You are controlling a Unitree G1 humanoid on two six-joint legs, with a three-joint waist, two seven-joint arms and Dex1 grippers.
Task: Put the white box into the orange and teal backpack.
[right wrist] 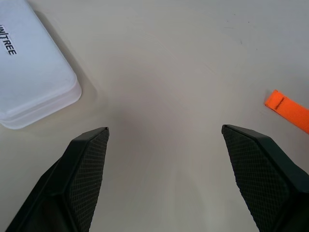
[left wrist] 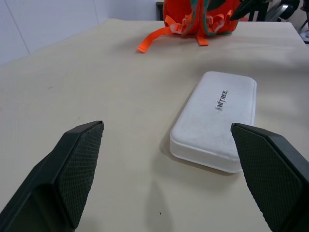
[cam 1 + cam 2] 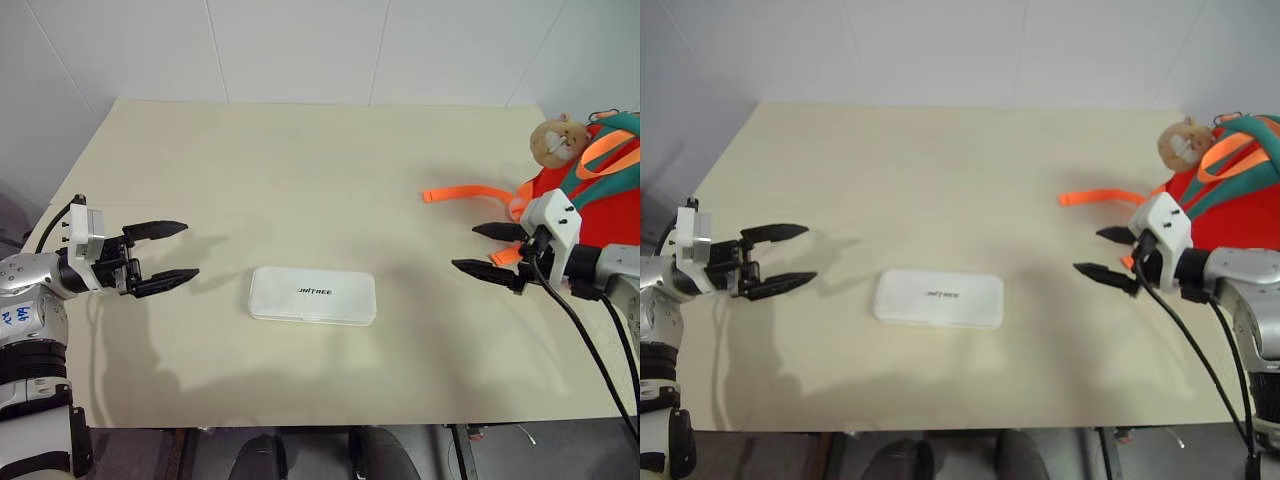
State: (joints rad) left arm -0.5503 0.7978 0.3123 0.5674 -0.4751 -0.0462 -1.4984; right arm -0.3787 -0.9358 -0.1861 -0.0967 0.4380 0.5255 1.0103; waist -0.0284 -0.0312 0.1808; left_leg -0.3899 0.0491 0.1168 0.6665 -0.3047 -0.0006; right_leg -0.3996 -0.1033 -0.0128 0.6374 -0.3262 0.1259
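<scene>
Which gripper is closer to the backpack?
The right gripper, open just beside the orange and teal backpack; the left gripper hovers across the table.

White box [image 3: 313,295]: flat rounded-corner plastic case, dark lettering on lid, closed, lying flat near the table's front centre; orange and teal backpack [image 3: 600,185]: tan plush head attached, orange strap trailing leftward, lying at far right edge.

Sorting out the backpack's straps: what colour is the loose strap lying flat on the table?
Orange. The loose strap shows best in the left eye view.
</scene>
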